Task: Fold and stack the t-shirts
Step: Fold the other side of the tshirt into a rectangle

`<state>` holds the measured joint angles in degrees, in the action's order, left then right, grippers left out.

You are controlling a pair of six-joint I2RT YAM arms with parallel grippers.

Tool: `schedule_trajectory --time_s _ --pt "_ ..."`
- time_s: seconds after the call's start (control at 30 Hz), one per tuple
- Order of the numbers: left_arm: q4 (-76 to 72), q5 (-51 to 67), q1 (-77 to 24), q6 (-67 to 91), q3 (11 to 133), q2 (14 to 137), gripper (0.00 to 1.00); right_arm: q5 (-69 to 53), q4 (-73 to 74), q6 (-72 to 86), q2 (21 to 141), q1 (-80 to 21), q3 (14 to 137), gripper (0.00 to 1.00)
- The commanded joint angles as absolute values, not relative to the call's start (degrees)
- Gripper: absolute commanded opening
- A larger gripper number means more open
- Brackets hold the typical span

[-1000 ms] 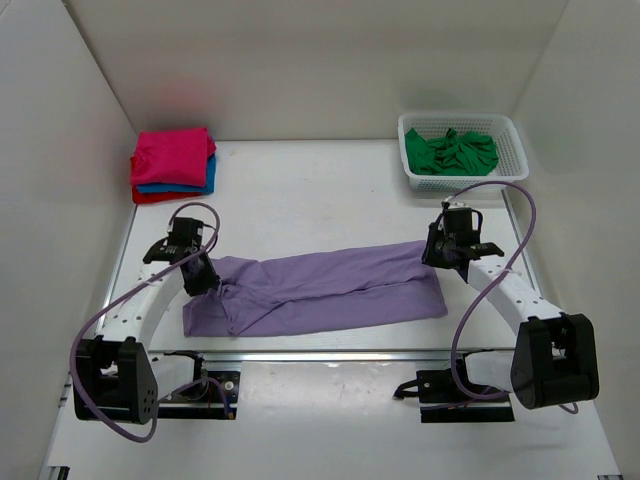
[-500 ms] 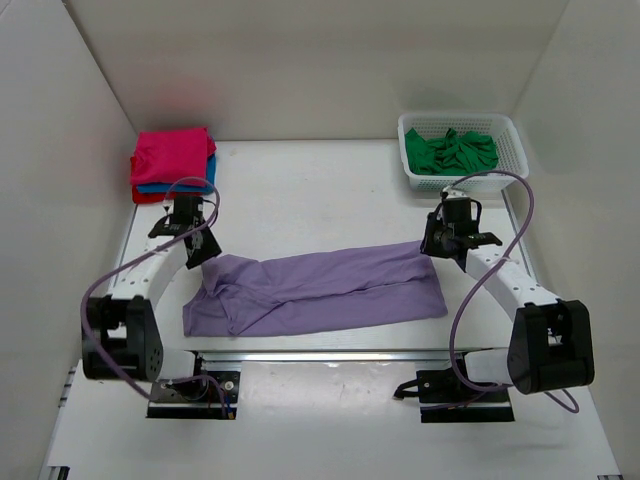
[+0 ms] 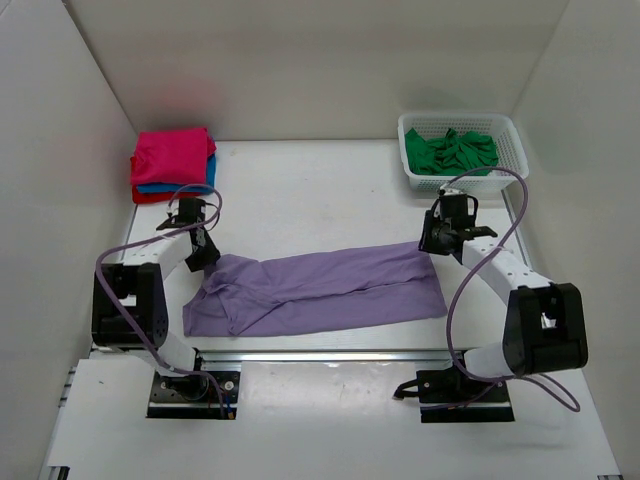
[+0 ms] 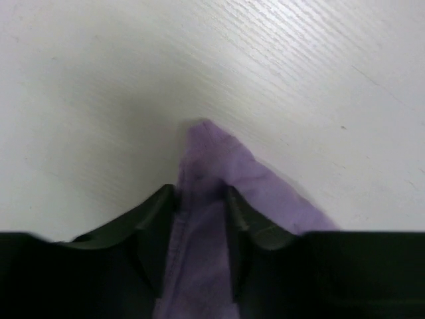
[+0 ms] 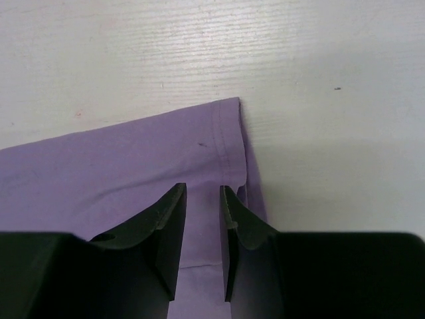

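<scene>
Lilac purple soft t-shirt (image 3: 320, 290) lies as a long band on the white bench (image 3: 320, 200), nearer the arms than the white plastic lattice basket (image 3: 465, 181), with the left hand (image 4: 201, 193) still closing on the end away from the basket; I cannot tell if the right hand (image 5: 202, 189) really bites the basket-side corner, so this corner could slip.

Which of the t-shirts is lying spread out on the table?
The lilac purple t-shirt, stretched across the table's front. The green t-shirt is crumpled in the basket; the pink one, blue one and red one sit folded in a far-left stack.
</scene>
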<state>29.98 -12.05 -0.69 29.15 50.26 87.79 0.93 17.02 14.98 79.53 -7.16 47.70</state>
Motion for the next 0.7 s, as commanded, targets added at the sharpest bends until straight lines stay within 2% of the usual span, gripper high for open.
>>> schedule_trajectory --time_s 0.0,0.03,0.1,0.13,0.23,0.4,0.5,0.53,0.57,0.67 --pt "26.6 -12.2 0.0 28.5 49.8 89.8 0.43 1.9 14.7 14.2 81.5 -8.0 49.5 0.25" --pt "26.2 -12.2 -0.2 28.3 49.5 90.2 0.38 1.9 14.5 14.2 81.8 -7.8 49.9 0.25" --pt "25.4 -11.5 -0.1 28.1 50.0 91.3 0.08 2.9 14.2 14.3 83.4 -7.9 50.0 0.29" --pt "25.1 -11.3 0.0 28.1 50.4 91.7 0.03 3.2 13.8 14.5 84.2 -7.8 50.6 0.30" --pt "25.4 -10.4 -0.1 27.6 51.1 92.6 0.00 3.3 12.7 14.2 86.7 -7.6 51.5 0.43" --pt "25.7 -9.7 0.0 26.8 51.9 92.3 0.00 4.7 11.5 14.3 92.3 -7.8 54.8 0.47" --pt "26.1 -9.3 1.7 26.3 52.9 91.8 0.00 4.0 11.9 14.2 94.9 -7.5 57.7 0.41" --pt "26.3 -9.2 1.8 26.3 52.9 91.7 0.00 4.3 11.9 14.3 96.0 -7.7 57.8 0.34" --pt "27.1 -9.5 2.3 25.9 53.1 91.6 0.00 4.4 12.2 14.3 96.7 -8.0 58.4 0.23" --pt "26.9 -9.2 3.1 25.6 53.8 91.2 0.00 4.4 12.6 14.9 97.5 -8.2 59.1 0.04"
